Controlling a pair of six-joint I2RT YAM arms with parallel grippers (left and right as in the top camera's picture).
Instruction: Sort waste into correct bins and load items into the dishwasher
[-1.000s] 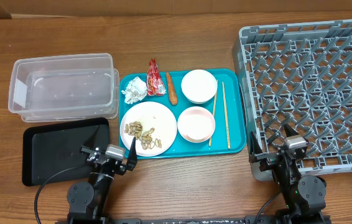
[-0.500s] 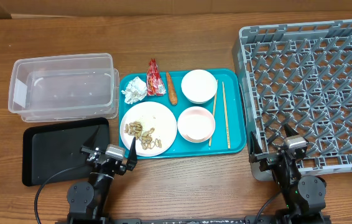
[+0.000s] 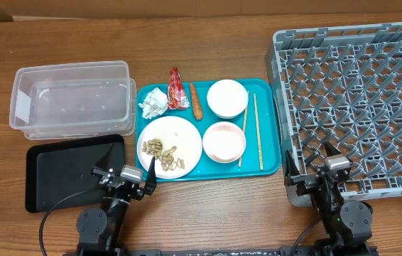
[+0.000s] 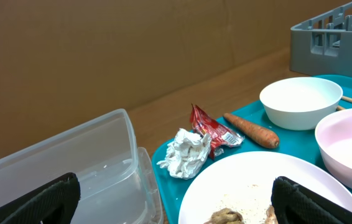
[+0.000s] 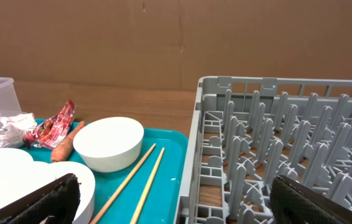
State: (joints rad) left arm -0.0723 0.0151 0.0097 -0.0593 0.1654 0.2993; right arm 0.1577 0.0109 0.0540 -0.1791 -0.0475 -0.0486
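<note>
On the teal tray lie a crumpled paper ball, a red wrapper, an orange-brown stick, a white bowl, a pale pink bowl, two chopsticks, and a white plate with peanut shells. A white cup seems to stand in the pink bowl. The clear tub and black tray are at left, the grey rack at right. My left gripper is open near the plate's front edge. My right gripper is open at the rack's front left corner.
The wooden table's front edge lies just behind both arms. A brown cardboard wall stands behind the table. The tub sits behind the black tray, both left of the teal tray. The rack's wall borders the teal tray on the right.
</note>
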